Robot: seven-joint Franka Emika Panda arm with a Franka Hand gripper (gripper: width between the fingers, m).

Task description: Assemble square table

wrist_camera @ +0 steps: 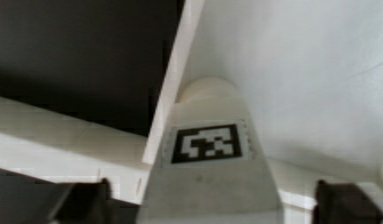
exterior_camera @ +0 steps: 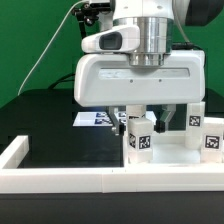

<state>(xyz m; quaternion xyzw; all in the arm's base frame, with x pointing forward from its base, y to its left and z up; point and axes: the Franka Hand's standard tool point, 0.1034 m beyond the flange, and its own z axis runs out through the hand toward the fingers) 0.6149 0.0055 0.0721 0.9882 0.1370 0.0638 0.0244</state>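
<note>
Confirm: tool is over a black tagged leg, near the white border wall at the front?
Not black. The leg between the tool's fingers is white, with a black-and-white tag, as the wrist view shows. The rest holds: in the exterior view the tool hangs just behind the white border wall.

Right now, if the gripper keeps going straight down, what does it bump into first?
Probably the small white tagged leg: it lies right between the gripper's dark fingers. How far apart they are is hard to judge.
</note>
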